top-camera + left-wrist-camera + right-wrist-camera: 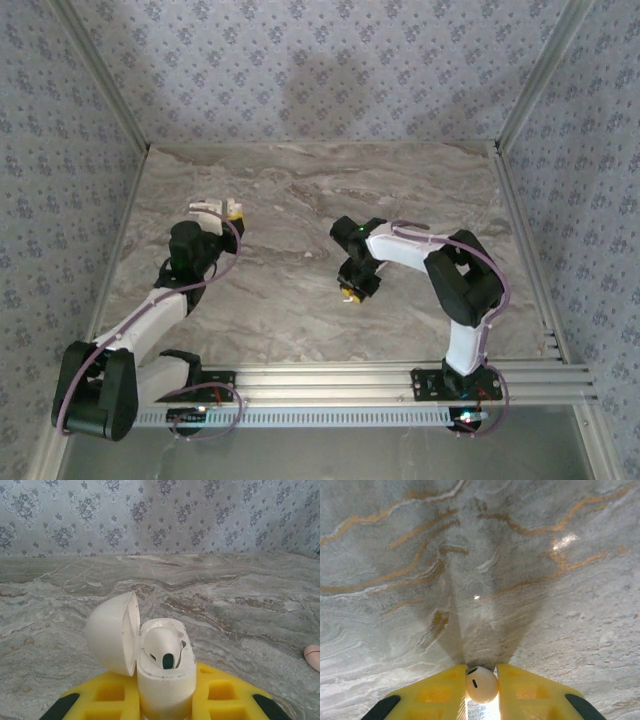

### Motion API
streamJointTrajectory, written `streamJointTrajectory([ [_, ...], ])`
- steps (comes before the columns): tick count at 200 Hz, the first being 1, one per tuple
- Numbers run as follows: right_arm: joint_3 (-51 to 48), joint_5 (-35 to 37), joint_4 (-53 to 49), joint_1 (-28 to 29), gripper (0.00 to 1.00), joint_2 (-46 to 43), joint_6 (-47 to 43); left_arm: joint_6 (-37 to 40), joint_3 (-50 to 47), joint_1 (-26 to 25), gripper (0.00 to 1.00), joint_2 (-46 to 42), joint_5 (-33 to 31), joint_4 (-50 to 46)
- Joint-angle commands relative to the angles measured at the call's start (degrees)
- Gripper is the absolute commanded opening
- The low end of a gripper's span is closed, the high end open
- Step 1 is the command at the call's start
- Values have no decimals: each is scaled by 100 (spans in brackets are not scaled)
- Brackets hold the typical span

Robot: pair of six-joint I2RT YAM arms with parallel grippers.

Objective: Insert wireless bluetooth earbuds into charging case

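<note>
My right hand (481, 691) pinches an earbud (482, 681) by its bulb over the counter (545, 605). My left hand (165, 702) clamps the open case (165, 677), with another bud (160, 647) seated inside. The earbud is likely light and slick, so I squeeze gently.

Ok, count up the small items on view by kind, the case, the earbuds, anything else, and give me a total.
White charging case, lid open: 1
White earbuds: 2
Pink rounded item, cut off by frame edge: 1
Total: 4
</note>
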Motion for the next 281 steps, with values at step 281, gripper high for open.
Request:
streamJointTrajectory([
  [281, -336, 2314, 2349, 233, 17, -3018, -5657, 2063, 1201, -1688, 15, 1919, 4063, -205],
])
